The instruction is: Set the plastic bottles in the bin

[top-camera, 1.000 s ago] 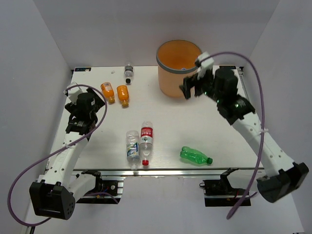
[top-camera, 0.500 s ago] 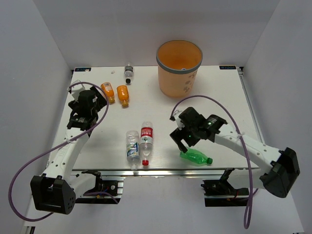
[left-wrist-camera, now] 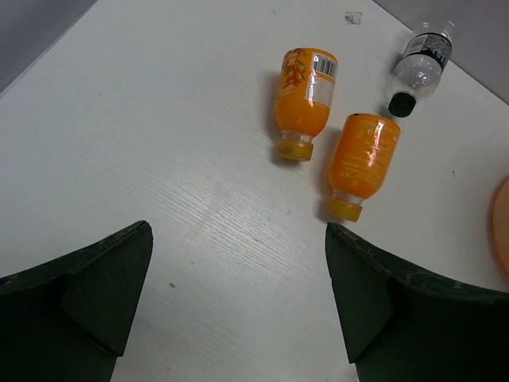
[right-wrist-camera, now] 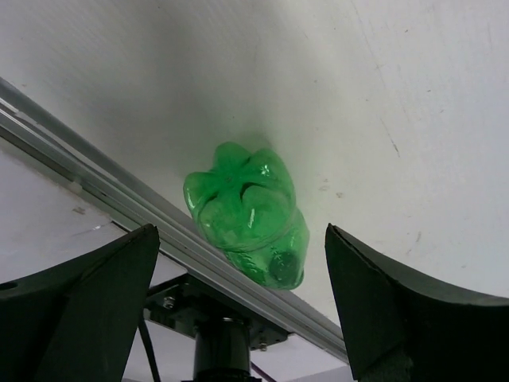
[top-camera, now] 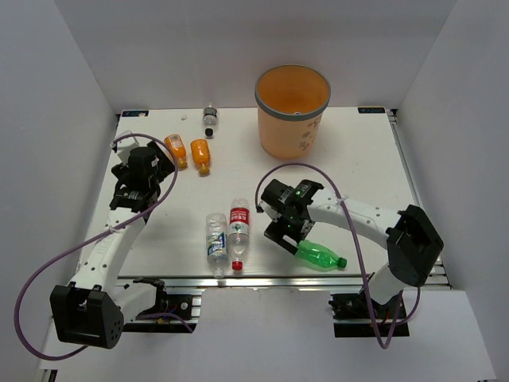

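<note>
At the left of the top view, the left gripper (left-wrist-camera: 238, 232) stands with its jaws wide and nothing between them. Its nearest targets are the two orange bottles (top-camera: 176, 150) (top-camera: 200, 154), lying side by side at about 2 o'clock from it with their caps pointing toward the near edge. The grey-labelled bottle (top-camera: 210, 119) lies beyond them near the far edge of the table (top-camera: 358, 175). Further right, near the front edge, the blue-white labelled bottle (top-camera: 215, 239) and the red-labelled bottle (top-camera: 239, 227) lie almost touching, both running roughly 12 to 6 o'clock. Just right of that pair is the right gripper (top-camera: 284, 233), spread wide and empty. It is by far the closer end effector to the green bottle (top-camera: 318, 255), which lies on its side at about 4 o'clock from the fingers, close to the metal rail (right-wrist-camera: 95, 195) along the table's near edge. The bottle's long axis runs from about 10 to 4 o'clock, base toward the gripper and cap away. In the right wrist view the lobed base faces the camera squarely, centred between the two fingers; the axis is across the approach and the jaws span the bottle's narrow width. Moving down and closing should pinch the body crosswise. The bin (top-camera: 290, 135) stands upright at about 12 o'clock from the green bottle, well apart.
</note>
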`<move>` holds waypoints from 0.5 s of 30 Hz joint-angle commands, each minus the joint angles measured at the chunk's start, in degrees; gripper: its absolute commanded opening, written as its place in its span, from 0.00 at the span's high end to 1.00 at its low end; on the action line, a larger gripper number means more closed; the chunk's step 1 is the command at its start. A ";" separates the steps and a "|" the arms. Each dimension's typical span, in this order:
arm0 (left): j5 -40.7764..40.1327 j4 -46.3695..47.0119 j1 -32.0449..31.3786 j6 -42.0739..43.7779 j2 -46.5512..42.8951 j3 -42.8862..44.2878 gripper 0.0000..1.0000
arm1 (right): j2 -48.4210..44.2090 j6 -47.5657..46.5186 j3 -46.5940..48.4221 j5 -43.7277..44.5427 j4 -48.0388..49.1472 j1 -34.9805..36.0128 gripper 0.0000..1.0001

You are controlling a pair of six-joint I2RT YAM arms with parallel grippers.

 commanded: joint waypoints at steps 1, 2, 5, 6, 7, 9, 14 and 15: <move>-1.32 -0.53 -0.10 0.62 0.01 1.93 0.02 | 0.99 -4.05 1.95 2.56 -4.35 0.25 0.11; -1.50 -0.53 -0.01 0.62 0.01 1.84 0.02 | 1.52 -4.23 0.82 4.22 -4.79 0.25 0.11; -2.11 -0.53 -0.10 0.62 -0.08 1.84 0.02 | 4.59 -4.41 -0.51 6.61 -8.13 0.25 0.11; -2.11 -0.53 -0.01 0.53 -0.08 1.75 0.02 | 4.77 -4.49 -1.82 5.05 -8.04 0.25 0.11; -1.85 -0.27 -0.10 0.62 -0.08 1.67 0.02 | 4.34 -5.71 -2.35 3.47 -6.82 0.25 0.11; -1.85 0.08 -0.10 0.53 0.01 1.67 0.02 | 3.20 -6.51 -3.67 1.18 -5.50 0.25 0.11; -1.85 -0.09 -0.01 0.53 0.45 1.67 0.02 | 3.19 -7.39 -6.05 -0.06 -2.86 0.25 0.11; -1.94 -0.27 -0.10 0.53 0.45 1.75 0.02 | 3.54 -7.48 -6.05 -0.15 -2.68 0.08 0.11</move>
